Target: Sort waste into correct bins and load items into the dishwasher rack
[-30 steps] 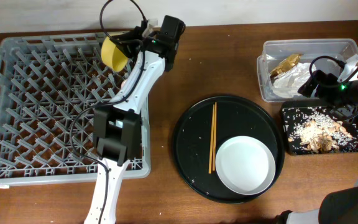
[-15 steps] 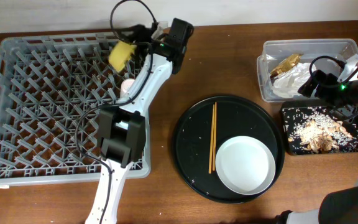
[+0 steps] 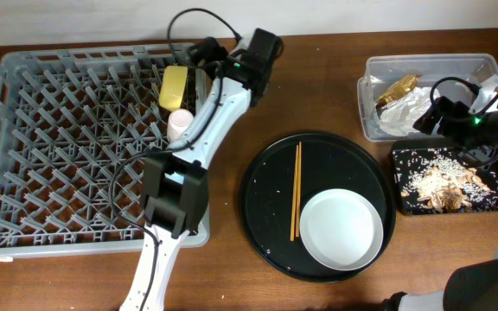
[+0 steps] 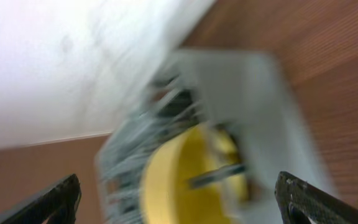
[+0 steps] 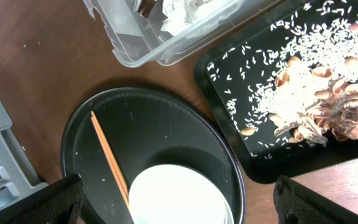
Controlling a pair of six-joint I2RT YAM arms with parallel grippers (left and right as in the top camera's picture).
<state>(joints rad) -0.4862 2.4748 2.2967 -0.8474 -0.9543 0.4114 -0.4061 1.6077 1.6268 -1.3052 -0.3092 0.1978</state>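
Left gripper (image 4: 179, 204) was spread wide, gripping nothing; view blurred. Yellow bowl (image 3: 174, 86) stood on edge just ahead of it in the rack (image 3: 59, 130). Right gripper (image 5: 179, 200) also spread, empty.

No readable text, label, brand, number or sign shows on anything in these views.

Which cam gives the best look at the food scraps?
Right wrist: the food scraps lie close up in the shallow black tray, single grains distinct. Overhead shows them small. Left wrist shows none.
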